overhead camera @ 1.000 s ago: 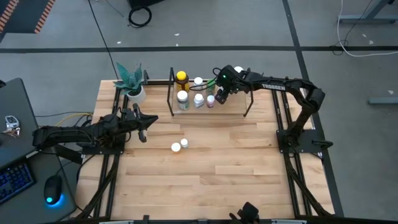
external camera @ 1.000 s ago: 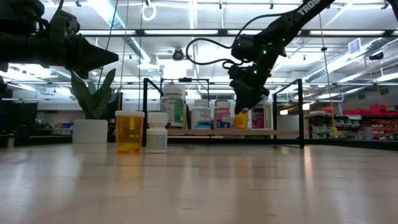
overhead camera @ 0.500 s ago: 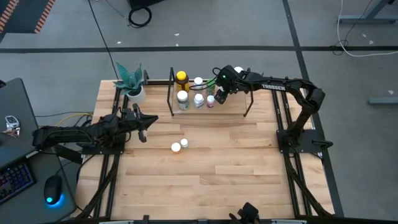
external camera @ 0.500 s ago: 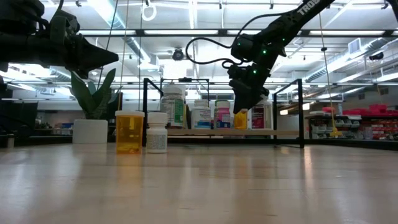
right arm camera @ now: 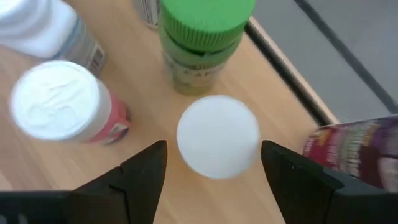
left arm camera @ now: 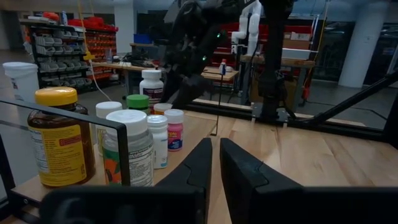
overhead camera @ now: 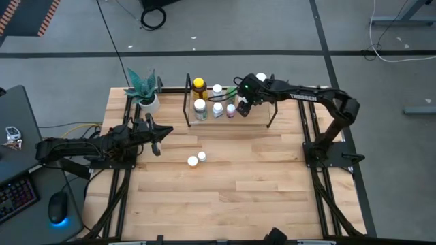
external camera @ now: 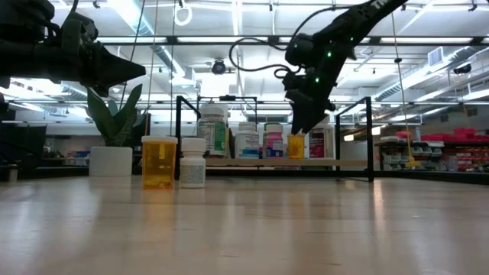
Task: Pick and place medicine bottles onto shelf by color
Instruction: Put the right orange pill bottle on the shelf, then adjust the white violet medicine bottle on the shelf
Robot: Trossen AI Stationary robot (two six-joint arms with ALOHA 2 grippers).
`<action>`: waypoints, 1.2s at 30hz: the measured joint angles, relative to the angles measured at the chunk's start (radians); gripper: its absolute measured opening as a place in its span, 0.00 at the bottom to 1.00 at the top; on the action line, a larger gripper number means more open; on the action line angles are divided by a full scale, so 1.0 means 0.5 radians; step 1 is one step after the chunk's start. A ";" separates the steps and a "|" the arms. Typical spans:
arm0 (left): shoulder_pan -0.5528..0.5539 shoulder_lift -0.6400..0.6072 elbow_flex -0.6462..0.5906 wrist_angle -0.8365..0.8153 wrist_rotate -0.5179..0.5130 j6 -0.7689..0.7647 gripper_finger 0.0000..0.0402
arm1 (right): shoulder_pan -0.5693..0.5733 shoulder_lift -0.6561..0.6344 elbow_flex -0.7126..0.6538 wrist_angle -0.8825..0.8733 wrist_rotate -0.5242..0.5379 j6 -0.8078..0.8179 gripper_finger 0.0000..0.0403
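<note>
The shelf (overhead camera: pixel 259 120) of black rails on a wooden base stands at the table's far edge. On it stand several bottles, among them a yellow-capped amber one (overhead camera: pixel 198 86), a pinkish one (right arm camera: pixel 59 109) and a green-capped one (right arm camera: pixel 205 25). My right gripper (right arm camera: pixel 212 154) is open and hovers just above a white-capped orange bottle (external camera: pixel 296 145) on the shelf base, one finger to each side of its cap (right arm camera: pixel 217 137), touching nothing. An orange bottle (external camera: pixel 159 162) and a white one (external camera: pixel 192 162) stand on the table in front. My left gripper (left arm camera: pixel 215 163) is shut and waits near the table's left edge.
A white pot with a green plant (overhead camera: pixel 146 99) stands left of the shelf. A white bottle with a red label (external camera: pixel 321 142) stands at the shelf's right end, close to my right gripper. Bare wooden tabletop (overhead camera: pixel 259 184) lies toward the near edge.
My right gripper has risen a little from the orange bottle on the shelf and shifted slightly toward the table's right. The bottle stays upright on the shelf base.
</note>
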 joint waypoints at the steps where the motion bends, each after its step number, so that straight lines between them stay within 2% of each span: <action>1: 0.000 0.000 -0.001 0.000 0.000 0.000 0.10 | 0.007 -0.027 0.000 -0.008 0.024 0.002 0.66; 8: -0.001 0.000 -0.001 0.000 0.000 0.000 0.07 | 0.021 -0.219 0.003 0.047 0.152 0.024 0.66; 12: -0.001 0.000 -0.001 0.000 0.000 0.000 0.08 | -0.050 -0.232 0.119 0.017 0.192 0.017 0.66; 20: 0.000 0.000 0.000 0.000 0.000 0.000 0.10 | -0.203 0.043 0.651 -0.412 0.301 -0.046 0.66; 27: 0.000 0.000 -0.001 0.000 0.000 0.000 0.08 | -0.387 0.303 1.151 -0.797 0.281 -0.001 0.66; 31: 0.000 0.000 0.000 0.000 0.000 0.000 0.08 | -0.473 0.424 1.261 -0.910 0.215 0.027 0.66; 36: 0.000 0.000 -0.001 0.001 0.001 0.000 0.09 | -0.537 0.490 1.276 -0.946 0.074 0.089 0.66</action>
